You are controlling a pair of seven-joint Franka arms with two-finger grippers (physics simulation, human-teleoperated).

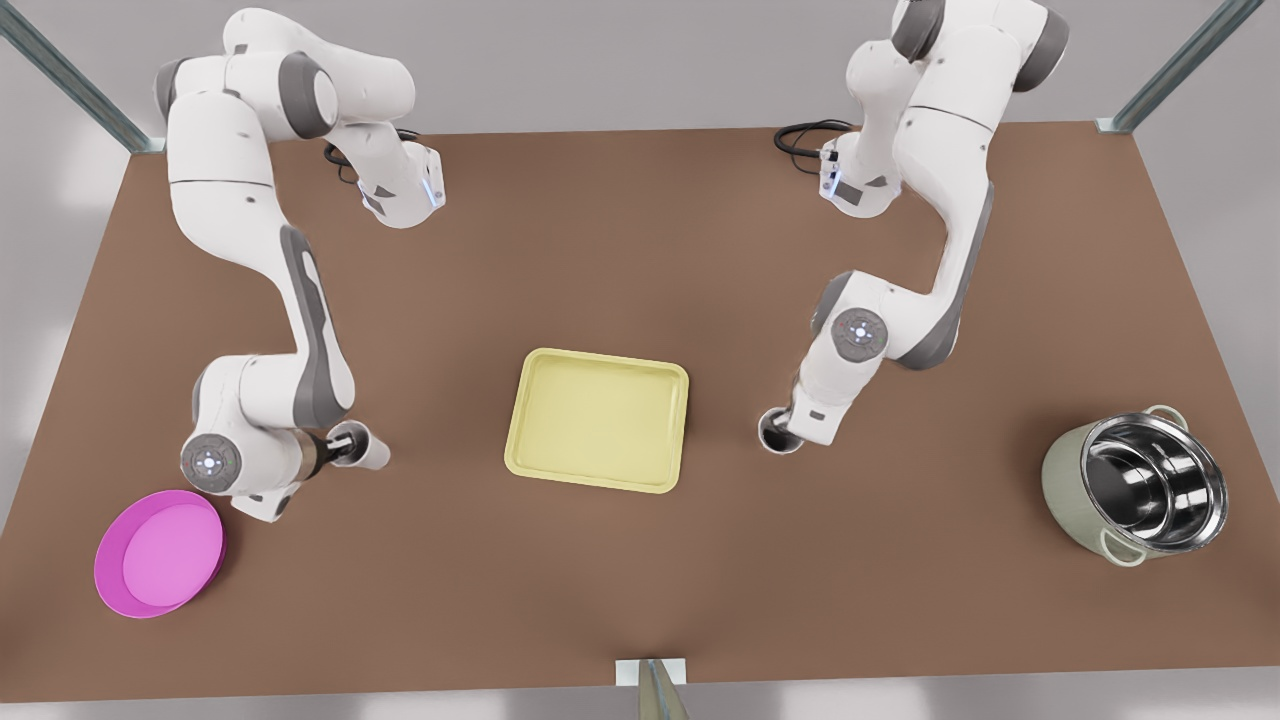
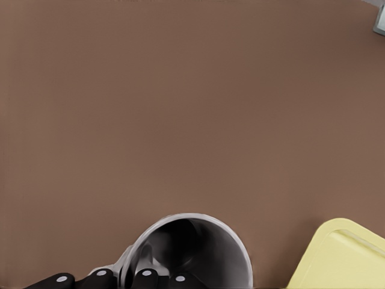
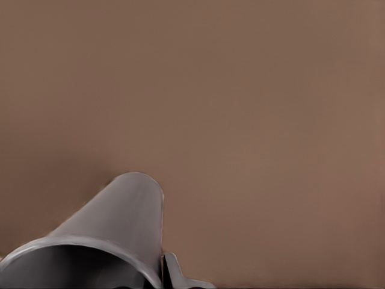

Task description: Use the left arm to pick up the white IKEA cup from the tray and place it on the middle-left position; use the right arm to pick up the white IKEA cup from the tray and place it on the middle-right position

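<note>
The pale yellow tray [image 1: 598, 358] lies empty in the middle of the brown table; one corner of the tray [image 2: 343, 259] shows in the left wrist view. At the front view's left, my left gripper [image 1: 335, 447] is shut on a white cup [image 1: 368, 447], just off the tray's left side. The left wrist view has its black fingers [image 2: 144, 276] clamped on the rim of that cup [image 2: 198, 241]. At the front view's right, my right gripper [image 1: 790, 425] is shut on the other white cup [image 1: 775, 435], close above the tabletop beside the tray. That cup [image 3: 114, 223] looms near in the right wrist view.
A magenta bowl [image 1: 160, 552] sits at the front left corner, close to the left arm's wrist. A steel pot [image 1: 1135, 485] stands at the right. Black cables [image 1: 800, 135] lie at the back. Bare brown tabletop stretches between the tray and each of these.
</note>
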